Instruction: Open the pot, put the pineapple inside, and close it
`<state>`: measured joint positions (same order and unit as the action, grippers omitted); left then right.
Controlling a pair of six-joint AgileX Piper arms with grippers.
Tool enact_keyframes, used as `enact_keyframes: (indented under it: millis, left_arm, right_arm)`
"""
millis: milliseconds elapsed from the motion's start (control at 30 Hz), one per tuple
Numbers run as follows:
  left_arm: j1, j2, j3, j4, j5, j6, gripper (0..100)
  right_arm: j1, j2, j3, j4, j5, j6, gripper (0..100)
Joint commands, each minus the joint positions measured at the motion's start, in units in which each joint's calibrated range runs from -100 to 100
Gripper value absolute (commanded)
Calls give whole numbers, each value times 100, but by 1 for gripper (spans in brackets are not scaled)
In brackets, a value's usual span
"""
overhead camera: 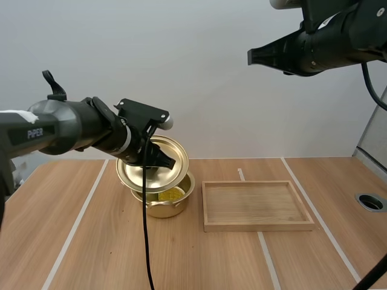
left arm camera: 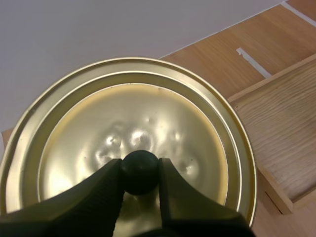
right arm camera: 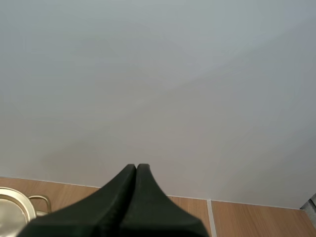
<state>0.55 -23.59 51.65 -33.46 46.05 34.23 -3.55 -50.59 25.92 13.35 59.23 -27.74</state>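
The gold pot (overhead camera: 163, 202) stands on the table left of the tray, with something yellow (overhead camera: 171, 194) inside it. My left gripper (overhead camera: 166, 162) is shut on the lid's black knob (left arm camera: 139, 171) and holds the gold lid (overhead camera: 152, 164) tilted just above the pot's rim. In the left wrist view the lid (left arm camera: 128, 133) spreads wide beneath the fingers (left arm camera: 101, 187). My right gripper (overhead camera: 251, 57) hangs high at the upper right, far from the pot, shut on nothing; its fingers (right arm camera: 126, 190) lie together as one dark wedge. The lid's edge (right arm camera: 12, 210) and a pot handle (right arm camera: 40, 201) sit beside that wedge.
A shallow wooden tray (overhead camera: 256, 205) with nothing in it lies right of the pot; its corner (left arm camera: 269, 187) is next to the lid. A round hole (overhead camera: 370, 202) is set in the table at the far right. White lines (overhead camera: 77, 225) cross the wood.
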Motion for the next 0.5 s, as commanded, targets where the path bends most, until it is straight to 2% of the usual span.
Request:
enact_keyframes:
  millis: [0, 233, 467]
  left_arm:
    - [-10, 188, 93, -330, -296, 266, 0]
    - [-10, 742, 93, -448, -358, 551, 0]
    - [-10, 1084, 93, -980, -358, 1027, 0]
  right_arm:
    - [-26, -72, -29, -7, -35, 17, 0]
    - [-26, -72, -29, -7, -35, 17, 0]
    - [-26, -72, -29, -7, -35, 17, 0]
